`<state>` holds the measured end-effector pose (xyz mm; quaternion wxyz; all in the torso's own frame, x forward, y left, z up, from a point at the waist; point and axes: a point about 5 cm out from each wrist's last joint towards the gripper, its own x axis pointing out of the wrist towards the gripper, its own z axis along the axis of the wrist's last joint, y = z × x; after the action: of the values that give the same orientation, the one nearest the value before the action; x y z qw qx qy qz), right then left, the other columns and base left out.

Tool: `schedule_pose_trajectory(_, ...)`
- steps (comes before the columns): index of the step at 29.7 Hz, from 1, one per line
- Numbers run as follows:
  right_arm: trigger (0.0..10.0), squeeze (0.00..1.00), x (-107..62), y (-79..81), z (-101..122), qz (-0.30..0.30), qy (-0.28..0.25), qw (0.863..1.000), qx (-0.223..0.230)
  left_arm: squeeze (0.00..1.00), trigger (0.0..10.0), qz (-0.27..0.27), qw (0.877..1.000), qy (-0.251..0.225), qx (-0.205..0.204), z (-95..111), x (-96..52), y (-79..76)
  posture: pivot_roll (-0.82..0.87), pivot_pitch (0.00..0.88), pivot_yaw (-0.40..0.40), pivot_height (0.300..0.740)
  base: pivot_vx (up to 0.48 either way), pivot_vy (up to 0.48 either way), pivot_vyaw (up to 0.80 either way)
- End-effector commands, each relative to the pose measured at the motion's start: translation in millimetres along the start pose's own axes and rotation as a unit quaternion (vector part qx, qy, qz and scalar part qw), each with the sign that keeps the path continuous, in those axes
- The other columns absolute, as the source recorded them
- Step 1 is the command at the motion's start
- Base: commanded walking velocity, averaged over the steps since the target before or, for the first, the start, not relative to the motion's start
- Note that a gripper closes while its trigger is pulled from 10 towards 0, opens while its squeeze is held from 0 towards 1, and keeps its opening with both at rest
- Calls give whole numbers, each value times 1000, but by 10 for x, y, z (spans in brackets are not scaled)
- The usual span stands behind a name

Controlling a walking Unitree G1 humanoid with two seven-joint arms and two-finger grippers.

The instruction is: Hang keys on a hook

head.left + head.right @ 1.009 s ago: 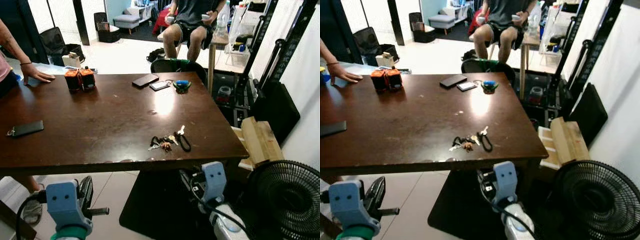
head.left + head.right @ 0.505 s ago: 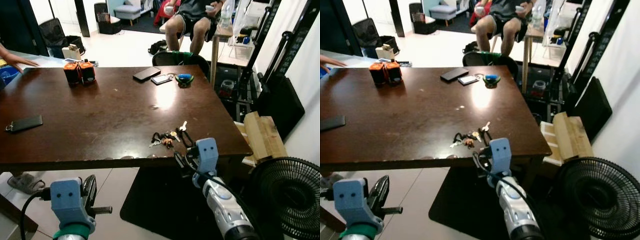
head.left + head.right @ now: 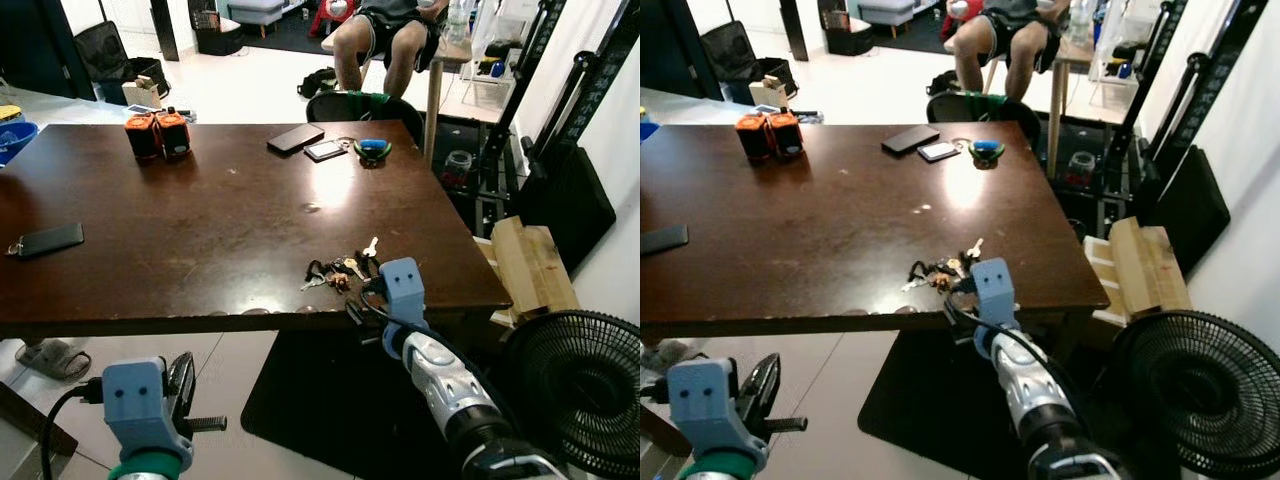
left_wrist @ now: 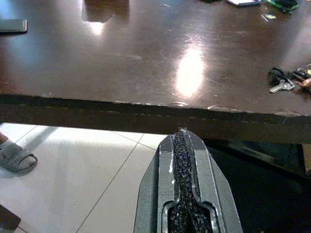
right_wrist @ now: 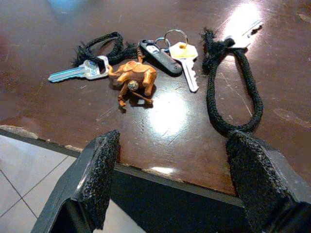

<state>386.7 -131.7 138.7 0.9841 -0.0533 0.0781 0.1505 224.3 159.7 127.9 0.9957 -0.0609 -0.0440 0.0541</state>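
Right gripper (image 5: 172,182) sits at the near edge of the table (image 3: 200,230), fingers spread wide and holding nothing. I see both pads (image 5: 102,174) in the right wrist view: black, coarse, foam-like in texture, on wedge-shaped fingers. The keys (image 5: 146,63) lie on the tabletop just beyond the fingertips, apart from them.

Right wrist view resolves the bunch: a silver key, a brass-coloured key on a thin wire ring, a small black fob, an orange-brown elephant-shaped charm, and two frayed black cord loops. The longer loop reaches back almost to one pad. The table's surface is dark polished wood, glossy, scuffed, chipped along the edge.

Head views give context that the wrist view lacks: the silver right arm (image 3: 450,395) extends forward and up from below the table edge, its blue wrist block (image 3: 402,290) just in front of the keys. Farther beyond the gripper on the table: two orange-and-black blocks (image 3: 158,135), a dark phone (image 3: 295,138), a second phone (image 3: 325,150). A black fan (image 3: 575,395) stands beside the arm.

Left gripper (image 4: 183,141) hangs low below the table edge, over pale floor tiles; left wrist view shows its textured pads pressed together, nothing between them.
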Motion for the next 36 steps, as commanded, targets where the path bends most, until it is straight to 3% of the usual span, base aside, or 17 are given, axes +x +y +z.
schedule_pose_trajectory(1, 10000, 0, -30, 46, -244, 9, 56, 998, 21, 0, 10000, 2, 1000, 9, -1, -15, -34, 19, -15, 173, 95, 740, 0, 0, 0)
schedule_pose_trajectory(9, 10000, 0, 14, 39, -123, 14, 29, 999, 21, 0, 10000, -5, 1000, 12, -1, -15, -38, 6, -15, 173, 95, 740, 0, 0, 0)
schedule_pose_trajectory(10, 10000, 0, 19, 35, -48, 16, 2, 1000, -13, 0, 10000, -8, 1000, 12, -1, -10, -35, 2, -16, 171, 101, 740, 0, 0, 0)
schedule_pose_trajectory(11, 10000, 0, 19, 35, -48, 16, 2, 1000, -13, 0, 10000, -8, 1000, 12, -1, -10, -35, 2, -16, 171, 101, 740, 0, 0, 0)
schedule_pose_trajectory(12, 10000, 0, 9, 35, 37, 21, -32, 996, -83, 0, 10000, -11, 1000, 13, -1, -6, -35, 0, -16, 171, 101, 740, 0, 0, 0)
schedule_pose_trajectory(13, 10000, 0, 4, 37, 59, 23, -42, 994, -102, 0, 10000, -11, 1000, 13, -1, -6, -36, 0, -16, 171, 101, 740, 0, 0, 0)
schedule_pose_trajectory(16, 10000, 0, -1, 19, 80, 24, -49, 993, -105, 0, 10000, -13, 1000, 14, -2, -7, -42, 2, -16, 171, 101, 740, 0, 0, 0)
schedule_pose_trajectory(22, 10000, 0, 8, -76, 148, -5, -59, 997, -43, 0, 10000, -15, 1000, 16, -3, -11, -44, 0, -16, 171, 101, 740, 0, 0, 0)
schedule_pose_trajectory(24, 10000, 0, 23, -144, 300, -19, -96, 995, 36, 0, 10000, -14, 1000, 14, -10, 0, -39, -1, -18, 162, 107, 740, 0, 0, 0)
schedule_pose_trajectory(27, 10000, 0, 35, -213, 582, -21, -167, 976, 135, 0, 10000, -12, 1000, 11, -17, 17, -33, 10, -18, 162, 107, 740, 0, 0, 0)
schedule_pose_trajectory(33, 10000, 0, 56, -206, 700, -20, -187, 970, 153, 0, 10000, -12, 1000, 11, -16, 20, -36, 14, -13, 166, 105, 740, 0, 0, 0)
schedule_pose_trajectory(36, 10000, 0, 88, -75, 684, 20, -175, 975, 134, 0, 10000, -12, 1000, 13, -17, 21, -44, 14, -13, 166, 105, 740, 0, 0, 0)
